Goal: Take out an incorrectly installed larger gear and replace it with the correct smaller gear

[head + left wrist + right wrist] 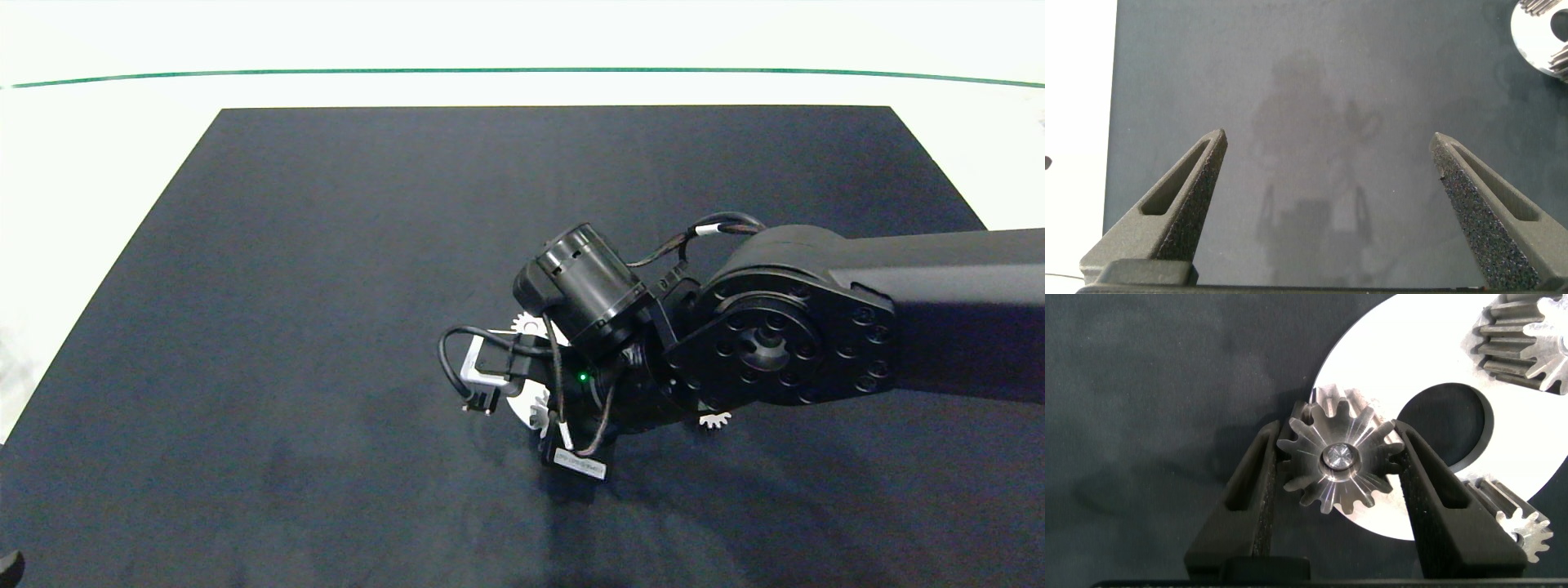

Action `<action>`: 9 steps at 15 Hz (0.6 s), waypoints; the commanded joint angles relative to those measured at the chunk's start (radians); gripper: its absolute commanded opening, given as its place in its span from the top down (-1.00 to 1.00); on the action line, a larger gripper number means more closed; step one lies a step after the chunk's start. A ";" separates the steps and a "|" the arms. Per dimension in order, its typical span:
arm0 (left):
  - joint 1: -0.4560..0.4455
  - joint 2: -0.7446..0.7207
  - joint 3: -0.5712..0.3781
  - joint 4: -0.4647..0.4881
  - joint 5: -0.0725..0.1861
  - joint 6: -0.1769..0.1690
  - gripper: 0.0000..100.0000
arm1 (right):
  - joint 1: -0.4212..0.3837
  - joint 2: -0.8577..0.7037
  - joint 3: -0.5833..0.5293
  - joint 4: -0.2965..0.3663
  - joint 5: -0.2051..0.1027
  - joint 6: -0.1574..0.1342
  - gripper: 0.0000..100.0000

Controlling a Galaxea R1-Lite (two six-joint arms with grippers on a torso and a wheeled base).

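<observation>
The larger gear (1333,457), silver with long teeth, sits on a pin of the round silver plate (1388,367). My right gripper (1339,431) is shut on it, one finger pressed to each side. In the head view the right wrist hides this grip. A gear with short blunt teeth, the smaller gear (714,420), lies loose on the black mat, half under the right arm. My left gripper (1327,163) hangs open over bare mat with nothing between its fingers.
Two more gears (1523,335) (1512,518) stand on the same plate. One of them (529,323) and the plate's edge (516,406) peek out beside the right wrist. The black mat (326,245) spreads wide around, with white table beyond it.
</observation>
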State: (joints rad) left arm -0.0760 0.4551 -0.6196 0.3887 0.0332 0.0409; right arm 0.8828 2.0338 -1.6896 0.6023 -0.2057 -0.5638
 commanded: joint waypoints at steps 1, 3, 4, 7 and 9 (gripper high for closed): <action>0.001 -0.001 0.000 0.001 0.001 0.002 -1.00 | 0.001 0.002 0.001 0.005 -0.003 -0.005 0.14; 0.001 -0.003 0.000 0.002 0.001 0.002 -1.00 | -0.001 0.000 0.002 0.005 -0.004 -0.010 0.23; 0.001 -0.004 0.003 0.002 0.001 0.002 -1.00 | -0.001 0.000 0.005 0.005 -0.004 -0.016 0.26; -0.001 -0.003 0.003 0.002 0.001 0.002 -1.00 | -0.001 -0.001 0.005 0.005 -0.003 -0.018 0.38; 0.001 -0.004 0.003 0.002 0.001 0.002 -1.00 | -0.001 -0.004 0.005 0.005 0.000 -0.014 0.38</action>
State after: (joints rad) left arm -0.0755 0.4521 -0.6166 0.3887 0.0332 0.0423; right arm 0.8813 2.0326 -1.6843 0.6040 -0.2045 -0.5753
